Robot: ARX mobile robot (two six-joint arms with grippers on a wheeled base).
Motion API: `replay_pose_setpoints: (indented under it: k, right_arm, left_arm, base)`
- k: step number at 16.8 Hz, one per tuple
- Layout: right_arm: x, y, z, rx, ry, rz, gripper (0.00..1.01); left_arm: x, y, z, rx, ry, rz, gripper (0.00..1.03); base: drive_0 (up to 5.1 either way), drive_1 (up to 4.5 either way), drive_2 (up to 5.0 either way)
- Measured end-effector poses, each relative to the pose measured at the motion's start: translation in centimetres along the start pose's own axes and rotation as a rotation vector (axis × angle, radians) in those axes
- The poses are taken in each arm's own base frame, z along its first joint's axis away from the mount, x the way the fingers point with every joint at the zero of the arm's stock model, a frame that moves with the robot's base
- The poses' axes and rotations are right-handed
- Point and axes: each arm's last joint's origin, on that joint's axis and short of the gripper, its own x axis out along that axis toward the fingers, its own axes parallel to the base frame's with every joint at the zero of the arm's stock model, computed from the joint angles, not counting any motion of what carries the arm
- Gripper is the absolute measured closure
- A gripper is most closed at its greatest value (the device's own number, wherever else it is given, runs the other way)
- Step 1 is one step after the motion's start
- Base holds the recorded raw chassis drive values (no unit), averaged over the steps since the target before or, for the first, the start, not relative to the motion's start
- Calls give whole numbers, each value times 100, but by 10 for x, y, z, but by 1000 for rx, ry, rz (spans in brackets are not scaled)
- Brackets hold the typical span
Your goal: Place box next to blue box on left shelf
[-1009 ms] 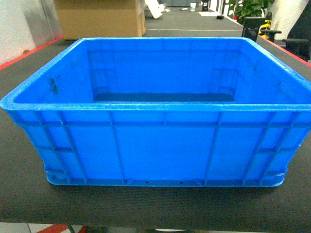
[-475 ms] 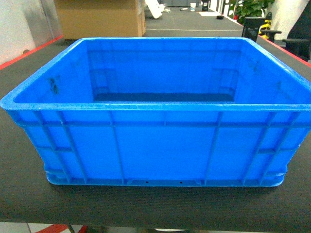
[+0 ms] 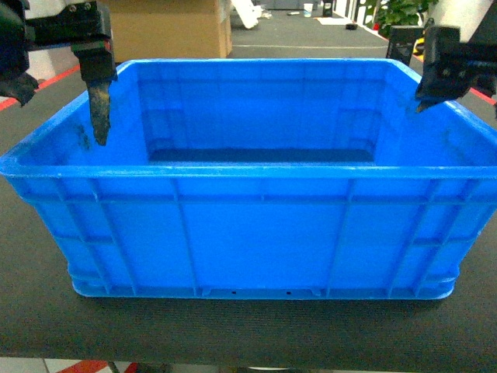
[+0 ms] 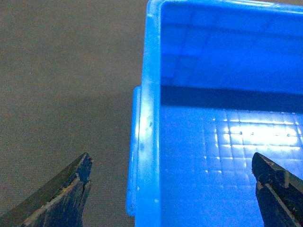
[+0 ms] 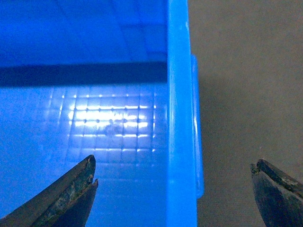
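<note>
The box (image 3: 256, 233), a large bright-blue ribbed crate, stands empty on a dark table (image 3: 233, 334). My left gripper (image 3: 60, 105) is open and straddles the crate's left rim: one finger hangs inside the wall, the other outside. In the left wrist view the left gripper (image 4: 173, 184) has that rim (image 4: 147, 132) between its wide-apart fingers without touching it. My right gripper (image 3: 458, 93) is open over the right rim in the same way. The right wrist view shows the right gripper (image 5: 173, 184) astride that rim (image 5: 180, 132). The left shelf and the blue box are out of view.
A cardboard box (image 3: 159, 27) stands behind the crate at the back left. A black chair (image 3: 404, 43) and a green plant (image 3: 400, 12) are at the back right. The table's front edge (image 3: 233, 359) runs just below the crate.
Both grippers have come into the head view, dropping in over the crate's left and right rims. The crate has not moved.
</note>
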Motion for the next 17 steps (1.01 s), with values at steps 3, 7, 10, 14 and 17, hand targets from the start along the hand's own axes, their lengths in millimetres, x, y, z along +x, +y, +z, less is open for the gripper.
replay_pose_setpoints:
  k: [3,7,10,14,17]
  right_arm:
    - [20,0,-12,13,62,-2,3]
    - [21,5,-10,5,58,8,3]
    - [23,4,-10,5,59,1,3]
    - [23,4,-12,1,68,-2,32]
    - [23,3,-13,-4,78,-10,60]
  left_arm:
    - [16,2,-8,3,62,30,5]
    - [25,0,-14,12,134,37,5]
    - [32,0,-20,25,165,39,18]
    - [32,-1,-21,50,177,47,48]
    - [32,0,-23,57,194,72,76]
  base:
    - [0,0,0]
    - [0,0,0]
    - [0,0,0]
    - [0,0,0]
    - [0,0,0]
